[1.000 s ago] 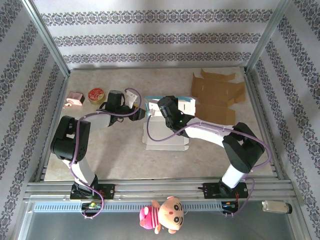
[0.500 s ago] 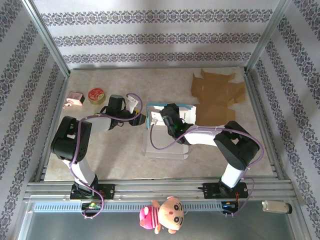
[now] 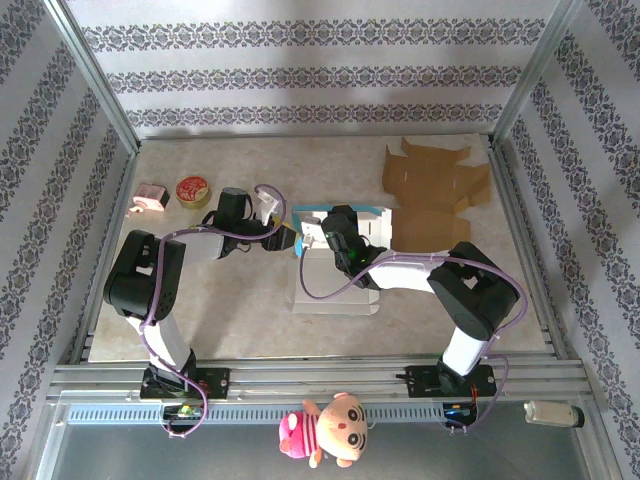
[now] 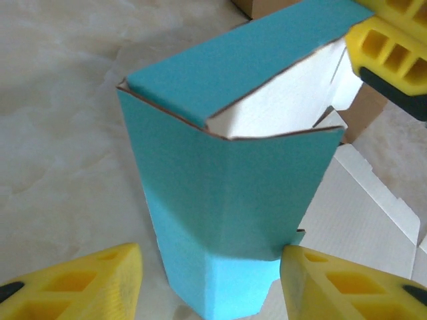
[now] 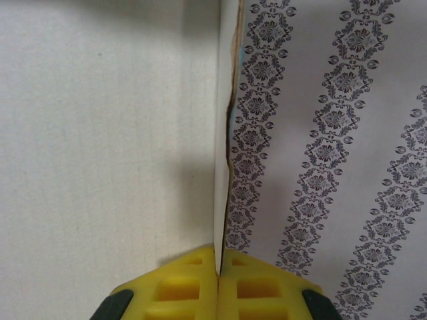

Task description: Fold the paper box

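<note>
One marbled table (image 3: 240, 310), patterned walls (image 3: 300, 75); left tool (image 4: 210, 267) apart, right tool (image 5: 218, 257) pinching paper box (image 4: 227, 180).

**Desk** (image 3: 240, 310), contents:
- Box (image 3: 330, 285): at centre, one part lying flat, one part upright at its 12 o'clock edge.
- Left pincer (image 4: 207, 293): at the box's 9 o'clock, one finger on either side of the upright part.
- Right pincer (image 5: 218, 267): on the upright part, a panel edge between its fingers.
- Cardboard (image 3: 435, 190): at 2 o'clock, just beside the box.
- Tin (image 3: 191, 190): at 10 o'clock.
- Small object (image 3: 150, 198): at the tin's 9 o'clock.
- Toy (image 3: 325, 430): at 6 o'clock, on the rail (image 3: 500, 375) before the desk.
</note>
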Controlling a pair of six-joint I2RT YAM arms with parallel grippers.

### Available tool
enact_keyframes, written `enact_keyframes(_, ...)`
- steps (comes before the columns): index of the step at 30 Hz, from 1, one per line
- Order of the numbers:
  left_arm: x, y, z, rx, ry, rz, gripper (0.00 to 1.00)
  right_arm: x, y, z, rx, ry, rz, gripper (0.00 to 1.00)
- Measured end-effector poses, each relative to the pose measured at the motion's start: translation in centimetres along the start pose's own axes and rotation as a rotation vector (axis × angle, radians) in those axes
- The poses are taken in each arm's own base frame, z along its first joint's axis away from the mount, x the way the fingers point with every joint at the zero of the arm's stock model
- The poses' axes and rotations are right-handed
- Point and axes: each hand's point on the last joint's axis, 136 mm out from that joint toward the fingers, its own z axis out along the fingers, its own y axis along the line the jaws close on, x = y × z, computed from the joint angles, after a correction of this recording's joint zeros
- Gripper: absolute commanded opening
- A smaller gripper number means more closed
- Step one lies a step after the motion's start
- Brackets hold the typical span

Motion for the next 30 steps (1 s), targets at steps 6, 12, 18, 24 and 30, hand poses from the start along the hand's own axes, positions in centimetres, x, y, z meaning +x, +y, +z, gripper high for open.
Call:
enact_keyframes(6, -0.7, 0.9, 0.9, -0.033, 0.000, 0.004, 0.46, -0.3, -0.1, -0.1, 0.005, -0.008, 0.007, 0.04)
enact_keyframes(12, -1.5, 2.0, 1.3, -0.101, 0.000, 0.000, 0.31, -0.3, -0.2, -0.2, 0.007, -0.009, 0.024, 0.04)
enact_keyframes(18, -1.9, 3.0, 1.7, -0.204, -0.004, 0.015, 0.08, -0.1, 0.2, -0.2, -0.007, 0.000, 0.042, 0.04)
enact_keyframes(24, -2.6, 3.5, 2.3, -0.293, -0.022, 0.064, 0.25, 0.1, 0.2, -0.3, -0.018, 0.013, 0.066, 0.04)
enact_keyframes(30, -2.0, 3.6, 3.5, -0.305, -0.009, 0.085, 0.32, -0.2, 0.2, -0.5, -0.028, 0.002, 0.080, 0.04)
